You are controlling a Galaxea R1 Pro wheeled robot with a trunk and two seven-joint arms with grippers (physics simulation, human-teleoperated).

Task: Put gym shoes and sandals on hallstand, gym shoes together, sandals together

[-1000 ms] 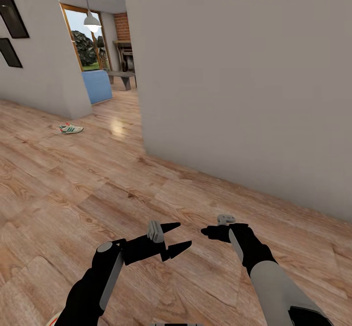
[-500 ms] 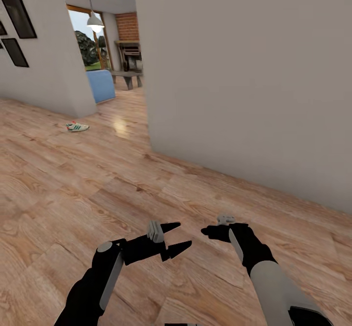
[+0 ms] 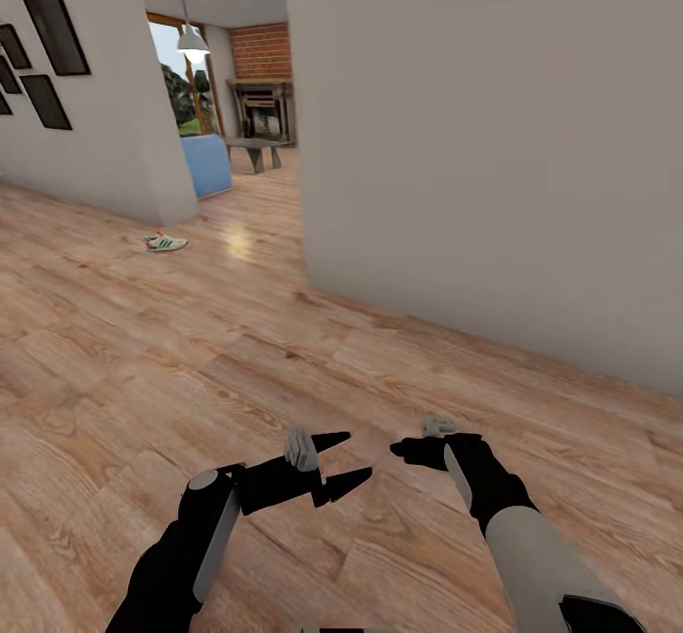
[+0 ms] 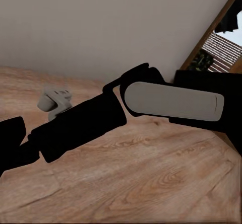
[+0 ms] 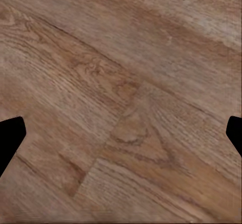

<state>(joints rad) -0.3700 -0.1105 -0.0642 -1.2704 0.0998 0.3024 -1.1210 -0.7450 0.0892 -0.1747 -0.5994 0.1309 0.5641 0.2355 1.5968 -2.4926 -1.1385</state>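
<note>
Panning has slid the scene rightward; both empty grippers, left [image 3: 340, 469] and right [image 3: 406, 450], hang spread. One gym shoe [image 3: 166, 243] lies far left; wall corner [image 3: 305, 272] risks clipping.

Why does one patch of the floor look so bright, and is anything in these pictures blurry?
Head view: a pale glare patch lies on the corridor floor beside the gym shoe, in line with the bright window and the pendant lamp; the far shoe is small and soft. Right wrist view: wood grain looks smeared. Left wrist view: the other arm looms large, with soft edges.
</note>
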